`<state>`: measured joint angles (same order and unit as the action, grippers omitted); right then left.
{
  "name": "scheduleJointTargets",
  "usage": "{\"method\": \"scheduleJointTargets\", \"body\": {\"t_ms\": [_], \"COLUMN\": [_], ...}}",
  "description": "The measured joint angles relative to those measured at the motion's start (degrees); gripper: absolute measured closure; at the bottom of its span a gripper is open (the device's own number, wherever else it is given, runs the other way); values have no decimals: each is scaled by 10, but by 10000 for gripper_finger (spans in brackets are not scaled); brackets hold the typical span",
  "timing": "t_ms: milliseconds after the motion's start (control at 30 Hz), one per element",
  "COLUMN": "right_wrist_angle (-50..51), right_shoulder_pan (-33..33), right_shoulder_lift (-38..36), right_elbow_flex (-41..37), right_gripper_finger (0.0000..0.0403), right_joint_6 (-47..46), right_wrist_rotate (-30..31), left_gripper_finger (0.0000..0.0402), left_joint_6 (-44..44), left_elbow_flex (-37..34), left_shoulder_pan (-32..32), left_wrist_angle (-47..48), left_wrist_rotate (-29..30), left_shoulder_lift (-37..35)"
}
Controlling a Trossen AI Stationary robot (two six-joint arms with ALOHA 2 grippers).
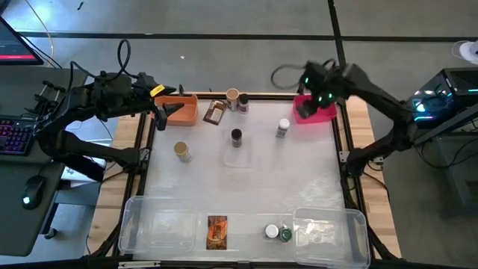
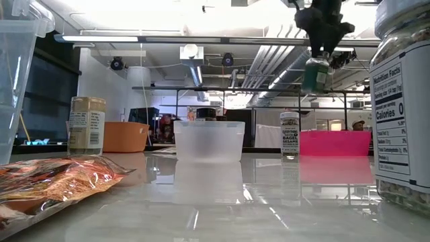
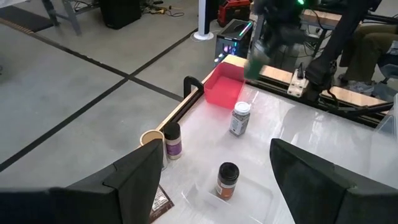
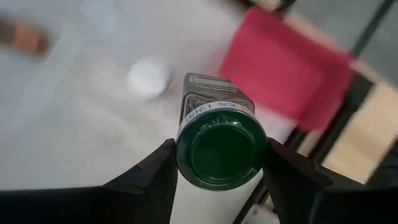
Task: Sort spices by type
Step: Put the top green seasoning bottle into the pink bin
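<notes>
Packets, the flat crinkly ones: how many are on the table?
2. The far packet lies by the table's far edge, beside the orange bin. The near packet lies at the near edge by the clear tubs. The bins' insides are partly hidden, so another could be there.

Looks like a robotics lab; bare silver ceiling ducts (image 2: 252, 70) overhead, grey concrete floor (image 3: 74, 81), RGB-lit keyboard (image 1: 13, 137) on a side desk.
</notes>
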<state>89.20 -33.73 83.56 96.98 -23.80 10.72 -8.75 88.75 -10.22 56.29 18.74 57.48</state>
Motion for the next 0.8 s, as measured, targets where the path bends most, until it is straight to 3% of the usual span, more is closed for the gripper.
{"method": "scheduleJointTargets", "body": {"t_ms": [267, 367, 600, 700, 800], "right_wrist_angle": [-21, -81, -236, -256, -253], "right_shoulder_pan": [-142, -149, -32, 56, 142], "right_shoulder_lift": [83, 81, -12, -39, -53], "right_elbow_flex": [20, 19, 32, 32, 31], "right_gripper_finger": [204, 204, 204, 204, 204], "right_joint_6": [91, 143, 251, 289, 394], "right_wrist_rotate": [4, -54, -227, -217, -181], "left_gripper_finger": [119, 119, 119, 119, 119], "left_joint_6": [-1, -1, -11, -17, -21], "left_elbow_flex": [0, 0, 0, 0, 0], "left_shoulder_pan": [0, 0, 0, 0, 0], "left_wrist_angle": [0, 0, 0, 0, -1], "left_wrist_rotate": [0, 0, 2, 2, 2], "left_shoulder_lift": [0, 0, 0, 1, 3]}}
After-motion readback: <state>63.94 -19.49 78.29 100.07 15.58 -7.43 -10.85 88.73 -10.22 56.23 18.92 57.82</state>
